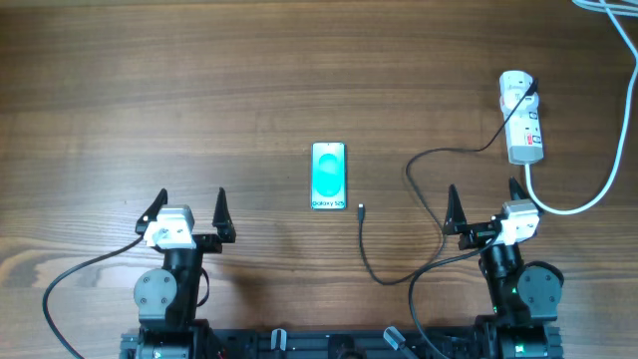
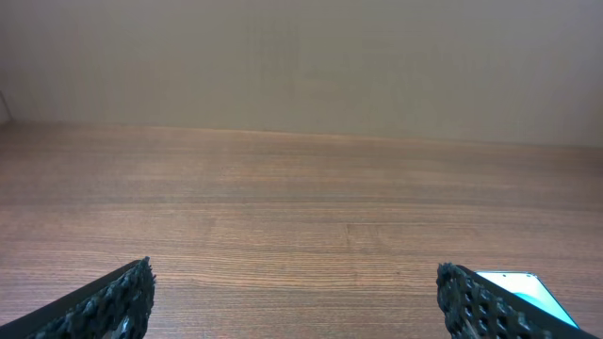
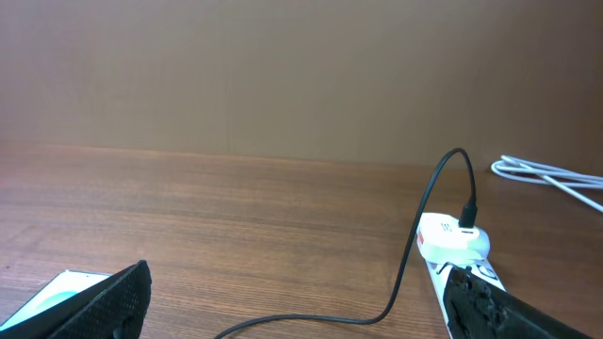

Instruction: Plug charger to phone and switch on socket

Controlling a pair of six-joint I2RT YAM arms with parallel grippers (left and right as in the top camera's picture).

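Along the near edge of the brown wooden desk (image 1: pixel 199 80), left gripper (image 1: pixel 189 204) and right gripper (image 1: pixel 482 199) gape wide, empty. White oblong power strip (image 1: pixel 522 120): far right corner. Flat cyan-screened phone (image 1: pixel 329 176) midway between side edges, thin black charger cable tip (image 1: pixel 361 209) beside it — unplugged. Probably next: pinch that tip.

Black arms (image 1: pixel 164 289), white wrist blocks (image 1: pixel 171 229), black trailing cables (image 1: pixel 70 284); left gripper (image 1: pixel 190 197), right gripper (image 1: pixel 482 189): black pointed fingers (image 2: pixel 108 303), bumpy texture.
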